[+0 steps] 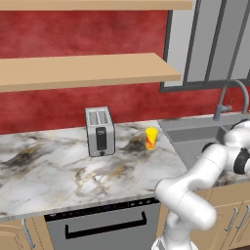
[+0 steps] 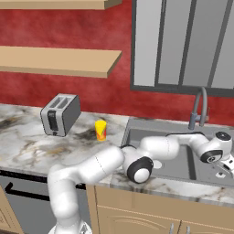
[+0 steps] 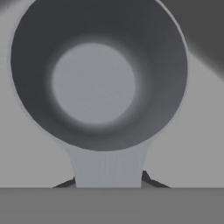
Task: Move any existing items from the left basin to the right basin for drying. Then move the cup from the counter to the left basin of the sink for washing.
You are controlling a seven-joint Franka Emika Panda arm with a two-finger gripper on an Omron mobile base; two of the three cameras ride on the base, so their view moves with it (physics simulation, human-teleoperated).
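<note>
The gripper, jaws narrowed on the flat handle of what looks like a grey pan, could let it twist loose over the right basin.

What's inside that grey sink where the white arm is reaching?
In the hand view, a grey round bowl-like vessel with a flat handle sits right before the gripper, whose tips flank the handle. In the right base view the arm's hand covers much of the right basin, so anything else there is hidden.
</note>
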